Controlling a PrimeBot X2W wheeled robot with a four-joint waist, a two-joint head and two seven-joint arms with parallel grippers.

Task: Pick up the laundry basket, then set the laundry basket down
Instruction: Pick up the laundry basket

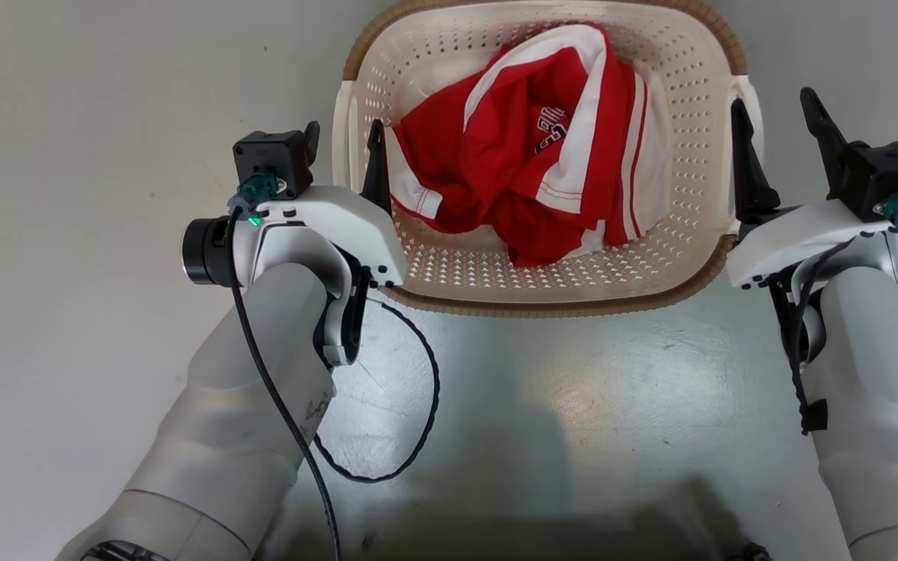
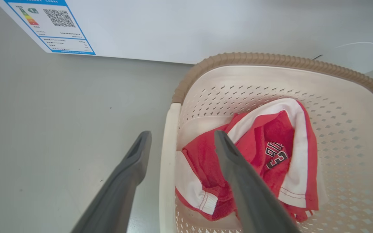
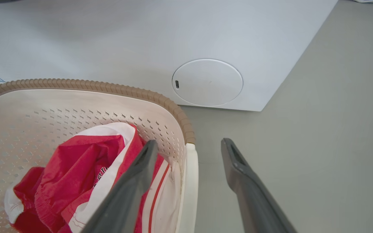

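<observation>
Laundry basket point(image 1: 496, 265) on the floor point(image 1: 67, 195), with the washer point(image 3: 141, 38) just beyond its far rim. The left tool point(image 1: 344, 125) straddles the basket's left handle point(image 2: 168, 161), one finger inside the wall and one outside. The right tool point(image 1: 772, 100) straddles the right handle point(image 3: 189, 181) likewise. Both tools are spread wide and pinch nothing.

The step in hand appears to be the grasp before the lift. To do it well, both tools should probably close together on the loops, seated low enough not to slip. The inner fingers should stay clear of the garment point(image 1: 527, 156). The lift should be level, so that the basket does not tip.

Count: one basket, two handles, one red-and-white garment inside, two tools, one washer.
</observation>
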